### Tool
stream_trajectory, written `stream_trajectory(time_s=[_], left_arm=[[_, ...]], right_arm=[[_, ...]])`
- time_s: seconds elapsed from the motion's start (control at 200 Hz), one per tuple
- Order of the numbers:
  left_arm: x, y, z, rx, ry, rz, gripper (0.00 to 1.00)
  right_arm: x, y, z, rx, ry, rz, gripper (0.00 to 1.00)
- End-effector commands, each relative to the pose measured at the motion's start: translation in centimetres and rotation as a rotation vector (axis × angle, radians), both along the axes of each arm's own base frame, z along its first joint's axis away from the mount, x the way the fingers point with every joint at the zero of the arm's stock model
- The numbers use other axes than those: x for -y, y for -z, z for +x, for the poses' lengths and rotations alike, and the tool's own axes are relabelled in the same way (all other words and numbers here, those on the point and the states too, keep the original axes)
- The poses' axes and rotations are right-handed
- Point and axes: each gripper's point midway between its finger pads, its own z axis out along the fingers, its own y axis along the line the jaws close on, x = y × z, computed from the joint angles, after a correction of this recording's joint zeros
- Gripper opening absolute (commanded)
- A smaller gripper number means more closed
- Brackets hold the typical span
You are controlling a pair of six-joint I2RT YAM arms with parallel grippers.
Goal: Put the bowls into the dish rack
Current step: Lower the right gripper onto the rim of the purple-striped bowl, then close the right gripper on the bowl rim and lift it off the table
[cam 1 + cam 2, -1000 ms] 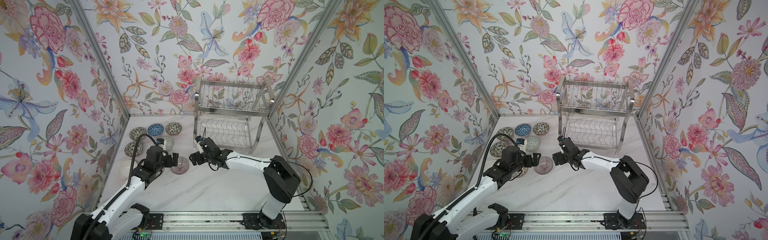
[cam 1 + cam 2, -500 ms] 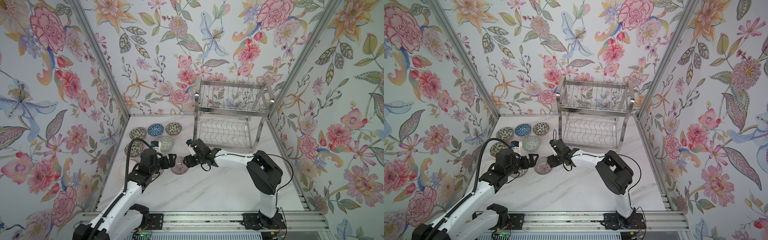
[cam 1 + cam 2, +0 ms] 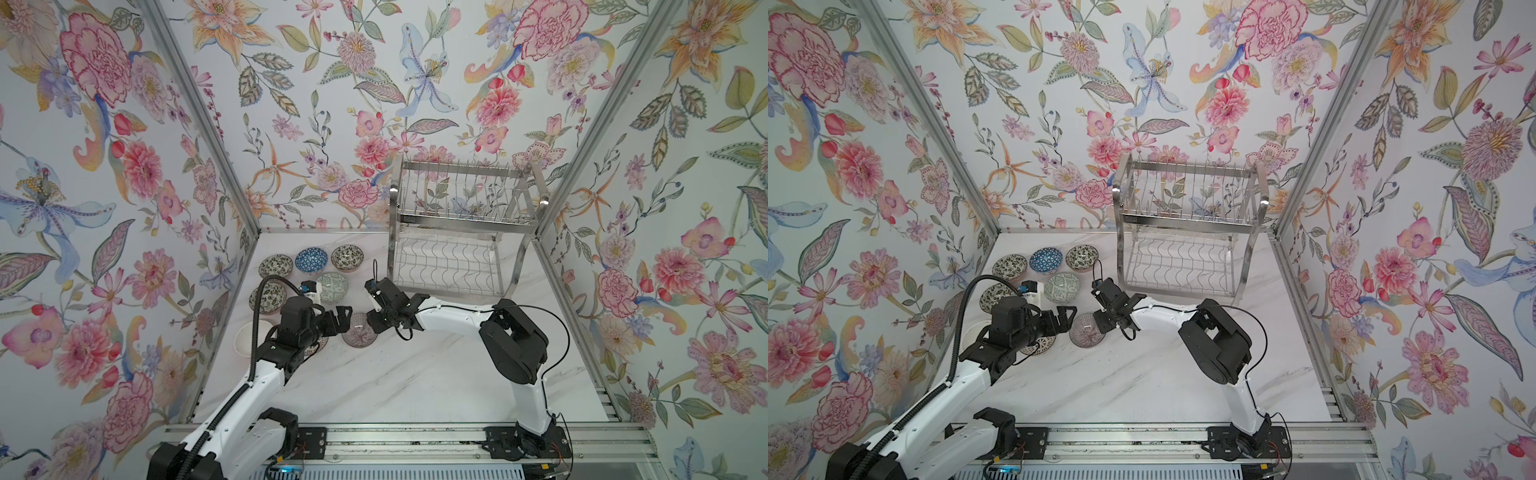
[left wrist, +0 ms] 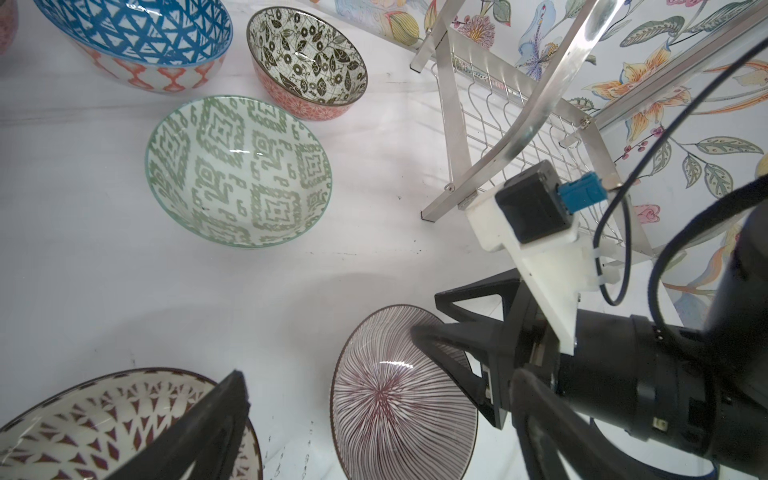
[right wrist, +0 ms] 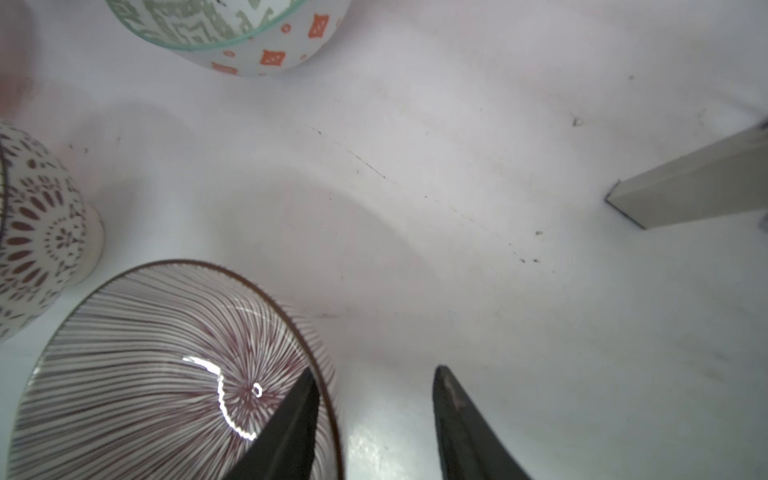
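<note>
A purple-striped bowl (image 3: 358, 331) (image 3: 1086, 331) stands upright on the white table, left of centre. My right gripper (image 3: 374, 322) (image 3: 1100, 324) (image 5: 374, 370) straddles its right rim. One finger is inside the bowl (image 5: 166, 365) against the rim; the other is outside, with a clear gap. My left gripper (image 3: 338, 321) (image 3: 1065, 320) (image 4: 378, 376) hangs wide open and empty just left of that bowl (image 4: 399, 407). Several more bowls stand behind it, among them a green one (image 3: 332, 286) (image 4: 239, 172) and a blue one (image 3: 311, 260). The dish rack (image 3: 457, 232) (image 3: 1183, 232) stands empty at the back.
A brown-triangle bowl (image 4: 83, 415) lies partly under my left arm, and a plain white bowl (image 3: 247, 338) sits by the left wall. A rack leg (image 5: 685, 191) stands close to my right gripper. Floral walls enclose three sides of the table.
My right gripper has moved left and down onto the purple bowl's rim, and its jaws have narrowed. The left gripper stays open, almost in place.
</note>
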Motion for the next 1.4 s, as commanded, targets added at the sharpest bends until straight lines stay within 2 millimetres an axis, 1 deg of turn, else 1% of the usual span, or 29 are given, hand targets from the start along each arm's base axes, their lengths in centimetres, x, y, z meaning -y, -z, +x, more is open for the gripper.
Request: stream_trajectory(time_s=[0.0, 0.02, 0.18, 0.185, 0.235, 0.345, 0.42, 0.495, 0.505, 0.565, 0.575, 0.595, 0.621, 0.636, 0.641, 0.661, 0.766, 0.771, 0.776, 0.821, 0.851, 0.861, 0.881, 0.956, 1.076, 1.201, 1.286, 1.391], left_arm=[[-0.7, 0.0, 0.0, 0.022, -0.013, 0.024, 0.99], [-0.7, 0.0, 0.1, 0.025, -0.011, 0.027, 0.99], [-0.5, -0.2, 0.3, 0.030, 0.001, 0.028, 0.99], [-0.4, -0.2, 0.3, 0.030, 0.002, 0.027, 0.99], [-0.2, -0.2, 0.4, 0.033, 0.011, 0.018, 0.99], [0.6, -0.3, 0.6, 0.049, 0.038, -0.021, 0.99], [1.3, -0.6, 0.9, 0.065, 0.055, -0.066, 0.99], [1.9, -0.8, 1.2, 0.074, 0.063, -0.097, 0.99], [1.9, -0.9, 1.3, 0.077, 0.064, -0.098, 0.99], [2.6, -1.1, 1.5, 0.085, 0.082, -0.105, 0.99], [2.7, -1.1, 1.6, 0.085, 0.083, -0.105, 0.99], [3.1, -1.2, 1.6, 0.089, 0.091, -0.106, 1.00], [3.4, -1.3, 1.7, 0.092, 0.099, -0.105, 0.99], [3.7, -1.4, 1.8, 0.095, 0.105, -0.103, 0.99], [3.8, -1.4, 1.8, 0.095, 0.107, -0.102, 0.99], [4.1, -1.4, 1.9, 0.097, 0.113, -0.098, 0.99], [6.3, -1.5, 2.3, 0.104, 0.164, -0.089, 0.99], [6.4, -1.6, 2.4, 0.105, 0.166, -0.089, 0.99], [6.5, -1.6, 2.4, 0.105, 0.168, -0.089, 0.99], [7.6, -1.7, 2.6, 0.110, 0.186, -0.086, 1.00], [8.3, -1.7, 2.8, 0.111, 0.200, -0.084, 1.00], [8.5, -1.6, 2.8, 0.110, 0.205, -0.083, 1.00], [9.0, -1.7, 2.9, 0.112, 0.214, -0.083, 0.99], [10.9, -1.7, 3.2, 0.118, 0.248, -0.093, 0.99], [13.9, -1.6, 3.4, 0.117, 0.303, -0.110, 0.99], [16.3, -0.9, 3.4, 0.104, 0.354, -0.125, 0.99], [17.4, -0.4, 3.3, 0.093, 0.376, -0.142, 0.99], [18.3, 0.1, 3.2, 0.084, 0.395, -0.157, 0.99]], right_arm=[[0.4, 1.1, -0.1, -0.009, -0.001, -0.058, 0.35], [0.3, 1.1, -0.1, -0.010, -0.003, -0.056, 0.34], [0.1, 1.0, -0.1, -0.008, -0.003, -0.054, 0.19], [0.1, 1.0, 0.0, -0.009, -0.001, -0.053, 0.16], [0.3, 0.7, 0.1, 0.001, 0.007, -0.053, 0.09], [1.2, -0.4, 0.5, 0.022, 0.029, -0.052, 0.00], [2.4, -1.2, 0.9, 0.033, 0.049, -0.048, 0.00], [4.3, -1.7, 1.5, 0.031, 0.084, -0.047, 0.00], [4.9, -1.7, 1.7, 0.030, 0.094, -0.050, 0.00], [6.7, -1.9, 2.1, 0.026, 0.130, -0.054, 0.00], [7.4, -1.8, 2.2, 0.022, 0.142, -0.057, 0.00], [7.9, -1.8, 2.4, 0.022, 0.152, -0.057, 0.00], [9.0, -1.7, 2.5, 0.016, 0.174, -0.063, 0.00], [9.4, -1.7, 2.6, 0.016, 0.183, -0.064, 0.00], [9.9, -1.6, 2.6, 0.012, 0.191, -0.067, 0.00], [10.5, -1.6, 2.7, 0.009, 0.203, -0.069, 0.00], [14.5, -1.0, 2.7, -0.013, 0.278, -0.089, 0.00], [14.7, -1.2, 2.9, -0.009, 0.283, -0.085, 0.00], [15.0, -0.9, 2.6, -0.016, 0.285, -0.092, 0.00], [16.4, -0.7, 2.7, -0.020, 0.313, -0.100, 0.00], [16.9, -0.6, 2.3, -0.022, 0.316, -0.103, 0.00], [17.8, -0.6, 2.7, -0.025, 0.339, -0.107, 0.00], [18.7, -0.5, 2.8, -0.030, 0.358, -0.110, 0.00], [20.6, -0.3, 2.7, -0.041, 0.394, -0.120, 0.00], [22.5, -0.5, 2.3, -0.045, 0.426, -0.130, 0.02], [23.7, -0.5, 2.0, -0.052, 0.443, -0.146, 0.06], [24.2, -0.2, 1.8, -0.062, 0.446, -0.156, 0.08], [24.7, 0.1, 1.6, -0.074, 0.451, -0.167, 0.09]])
